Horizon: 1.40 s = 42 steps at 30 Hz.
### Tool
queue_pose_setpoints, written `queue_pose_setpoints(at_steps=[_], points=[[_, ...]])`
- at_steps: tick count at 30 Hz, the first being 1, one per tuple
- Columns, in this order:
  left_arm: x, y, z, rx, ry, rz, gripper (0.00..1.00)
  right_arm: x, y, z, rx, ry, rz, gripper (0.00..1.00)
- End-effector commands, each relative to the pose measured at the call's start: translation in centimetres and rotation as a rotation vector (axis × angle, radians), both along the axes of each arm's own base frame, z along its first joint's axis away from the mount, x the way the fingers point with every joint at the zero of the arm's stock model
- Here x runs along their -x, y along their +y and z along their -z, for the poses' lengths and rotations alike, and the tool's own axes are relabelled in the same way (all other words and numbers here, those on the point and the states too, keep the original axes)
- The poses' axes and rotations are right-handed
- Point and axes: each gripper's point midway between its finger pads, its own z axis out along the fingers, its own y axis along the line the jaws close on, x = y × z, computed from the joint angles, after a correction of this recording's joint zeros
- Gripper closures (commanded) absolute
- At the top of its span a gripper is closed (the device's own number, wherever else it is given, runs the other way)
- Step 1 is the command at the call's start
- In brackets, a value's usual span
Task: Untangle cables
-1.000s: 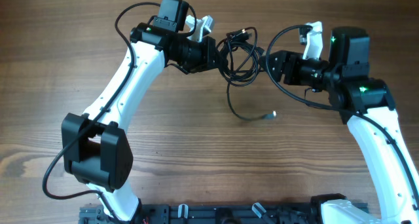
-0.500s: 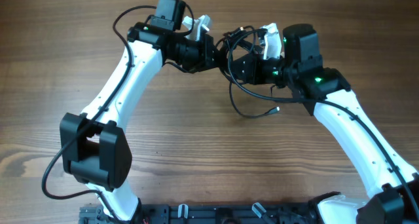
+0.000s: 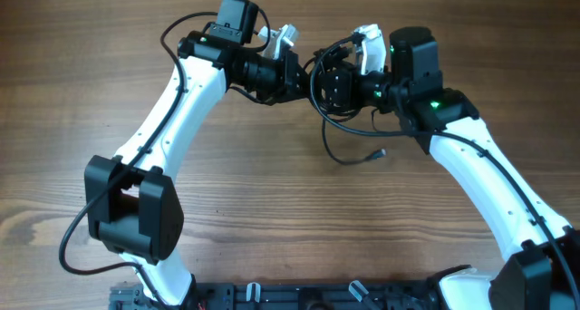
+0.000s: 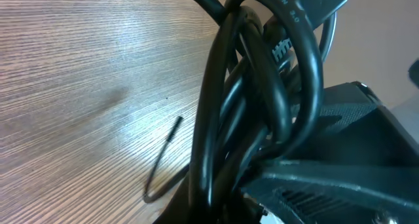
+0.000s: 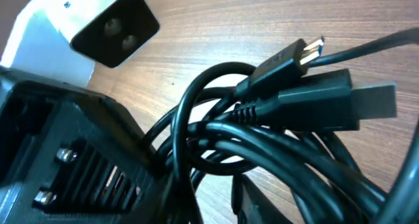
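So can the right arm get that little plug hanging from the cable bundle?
Probably yes: the plug hangs in the air from the cable bundle near the right gripper, though that gripper is in the cable tangle.

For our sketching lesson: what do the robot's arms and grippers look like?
The left arm and right arm have white, rounded links joined by boxy black joints. Small green lights glow on the black housings. A thick black wire loops along each arm. The left gripper and right gripper are black, with white wrist mounts.

text: white print on cable [image 4: 283, 2] | too blurred to read
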Motion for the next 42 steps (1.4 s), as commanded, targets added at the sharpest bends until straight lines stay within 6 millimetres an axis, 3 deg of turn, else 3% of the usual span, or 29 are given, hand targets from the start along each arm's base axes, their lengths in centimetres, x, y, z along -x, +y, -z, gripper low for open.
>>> queue_pose_setpoints(at_steps=[1, 6, 10, 15, 18, 20, 26, 30, 31, 32, 34, 35, 39, 42], points=[[0.9, -1.1, -2.3, 0.115, -0.014, 0.069, 0.96, -0.7, 0.3, 0.4, 0.005, -0.013, -0.004, 0.74], [0.9, -1.1, -2.3, 0.115, -0.015, 0.067, 0.96, -0.5, 0.8, -0.2, -0.034, -0.006, -0.019, 0.86], [0.6, -1.0, -2.0, 0.095, -0.025, 0.057, 0.96, -0.1, 1.7, -3.2, -0.173, -0.018, -0.074, 0.95], [0.5, -0.9, -1.8, 0.080, -0.030, 0.050, 0.96, -1.2, -3.7, -10.5, -0.318, -0.124, 0.075, 0.96], [0.5, -0.9, -1.8, 0.079, -0.042, 0.057, 0.96, -2.1, -6.2, -13.4, -0.424, -0.133, 0.174, 0.96], [0.6, -1.1, -1.8, 0.078, -0.058, 0.071, 0.96, -3.2, -6.9, -14.1, -0.471, -0.138, 0.234, 0.96], [1.5, -1.9, -2.3, 0.119, -0.156, 0.171, 0.96, -7.4, -11.2, -11.5, -0.380, -0.174, 0.551, 0.96], [1.7, -2.1, -2.4, 0.133, -0.197, 0.203, 0.96, -8.8, -12.6, -7.0, -0.301, -0.083, 0.649, 0.94], [1.7, -2.1, -2.4, 0.133, -0.198, 0.203, 0.96, -8.9, -12.7, -6.4, -0.291, -0.065, 0.655, 0.90], [1.7, -2.1, -2.4, 0.134, -0.214, 0.212, 0.96, -9.0, -12.7, -5.7, -0.287, -0.049, 0.656, 0.77], [1.7, -2.1, -2.4, 0.134, -0.217, 0.214, 0.96, -9.2, -12.9, -5.6, -0.287, -0.050, 0.660, 0.18], [1.7, -2.1, -2.4, 0.134, -0.218, 0.214, 0.96, -9.5, -13.1, -6.2, -0.298, -0.076, 0.658, 0.06], [1.4, -1.9, -2.3, 0.122, -0.229, 0.204, 0.96, -9.1, -12.7, -10.5, -0.421, -0.182, 0.453, 0.02], [0.2, -1.6, -1.6, 0.058, -0.241, 0.154, 0.96, -6.9, -10.8, -11.3, -0.499, -0.123, 0.257, 0.02]])
